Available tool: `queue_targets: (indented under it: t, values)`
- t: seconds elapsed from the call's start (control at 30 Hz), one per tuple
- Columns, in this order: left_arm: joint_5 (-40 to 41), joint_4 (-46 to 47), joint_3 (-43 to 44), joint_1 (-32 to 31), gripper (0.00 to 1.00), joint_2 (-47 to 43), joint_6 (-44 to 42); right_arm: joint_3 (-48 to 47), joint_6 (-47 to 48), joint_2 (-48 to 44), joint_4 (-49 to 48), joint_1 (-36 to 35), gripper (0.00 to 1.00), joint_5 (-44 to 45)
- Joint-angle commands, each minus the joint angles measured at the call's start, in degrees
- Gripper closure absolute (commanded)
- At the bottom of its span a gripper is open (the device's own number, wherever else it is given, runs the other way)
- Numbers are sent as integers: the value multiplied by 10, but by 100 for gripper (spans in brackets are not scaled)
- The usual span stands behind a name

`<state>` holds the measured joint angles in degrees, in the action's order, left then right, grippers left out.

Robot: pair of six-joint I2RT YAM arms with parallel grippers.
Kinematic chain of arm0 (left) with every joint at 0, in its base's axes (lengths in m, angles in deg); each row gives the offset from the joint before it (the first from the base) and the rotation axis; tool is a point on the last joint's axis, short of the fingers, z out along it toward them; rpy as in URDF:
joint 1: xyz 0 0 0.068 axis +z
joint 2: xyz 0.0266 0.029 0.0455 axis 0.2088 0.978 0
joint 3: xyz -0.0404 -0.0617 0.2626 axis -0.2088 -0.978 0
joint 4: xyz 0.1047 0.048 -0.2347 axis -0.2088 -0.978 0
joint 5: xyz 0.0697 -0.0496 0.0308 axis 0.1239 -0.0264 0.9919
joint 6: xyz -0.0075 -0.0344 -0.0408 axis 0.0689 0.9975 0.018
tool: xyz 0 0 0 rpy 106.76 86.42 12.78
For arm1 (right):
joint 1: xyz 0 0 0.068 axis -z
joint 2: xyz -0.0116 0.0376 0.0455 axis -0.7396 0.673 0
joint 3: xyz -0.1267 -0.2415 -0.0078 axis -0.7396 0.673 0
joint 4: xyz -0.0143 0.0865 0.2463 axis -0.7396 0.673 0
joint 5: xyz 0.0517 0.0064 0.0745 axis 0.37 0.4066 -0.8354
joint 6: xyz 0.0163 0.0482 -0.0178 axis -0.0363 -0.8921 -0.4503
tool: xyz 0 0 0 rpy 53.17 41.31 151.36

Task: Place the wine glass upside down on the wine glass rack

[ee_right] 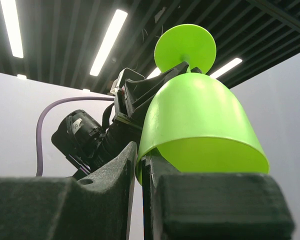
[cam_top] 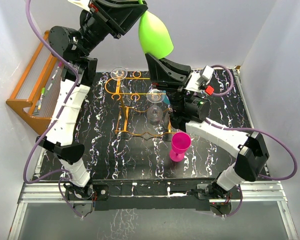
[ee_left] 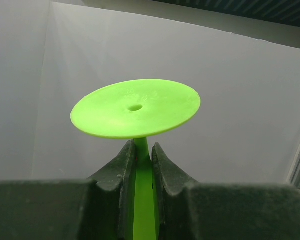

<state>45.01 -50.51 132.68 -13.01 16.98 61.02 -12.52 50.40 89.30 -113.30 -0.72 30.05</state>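
Above the table (cam_top: 215, 150), left gripper (ee_left: 143, 148) pinches wine glass (ee_left: 135, 107) stem, right gripper (ee_right: 140, 153) its rim.

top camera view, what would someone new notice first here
The bright green wine glass is held upside down high above the table, with the left hand clamped on its stem and the right hand pinching the bowl's rim. Below it, the orange wire rack stands mid-table with clear glasses in it. A pink glass stands upright by its near right corner.

Lime-green wine glass (cam_top: 155, 36), orange rack (cam_top: 123, 115)
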Motion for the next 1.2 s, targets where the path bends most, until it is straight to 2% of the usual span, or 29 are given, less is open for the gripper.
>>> queue_targets:
  t: [0.0, 0.17, 0.3, 0.43, 0.77, 0.87, 0.93, 0.97, 1.0, 1.17]
  values:
    - [-4, -6, 1, -1, 100, 1, -49, -46, -21, -1, -68, -9, 88, -57]
    - [2, -16, 4, -3, 100, -1, -60, -59, -36, 11, -58, -9, 84, -64]
    - [3, -21, 15, -4, 100, -1, -74, -61, -42, 16, -52, -10, 72, -65]
    - [3, -24, 24, -3, 100, -1, -85, -55, -40, 12, -51, -10, 65, -55]
    - [8, -15, 37, -4, 100, 5, -77, -76, -42, 24, -15, -12, 56, -86]
    - [6, -16, 37, -4, 100, 4, -75, -89, -36, 31, 5, -16, 47, -98]
    - [1, -14, 34, -4, 100, 4, -71, -97, -28, 34, 25, -19, 38, -98]
    - [2, -14, 33, -4, 100, 3, -69, -100, -24, 34, 33, -20, 18, -99]
    - [0, -14, 33, -4, 100, 3, -68, -102, -19, 35, 40, -21, 4, -102]
    - [-4, -15, 33, -4, 100, 0, -67, -91, -3, 28, 40, -23, 2, -87]
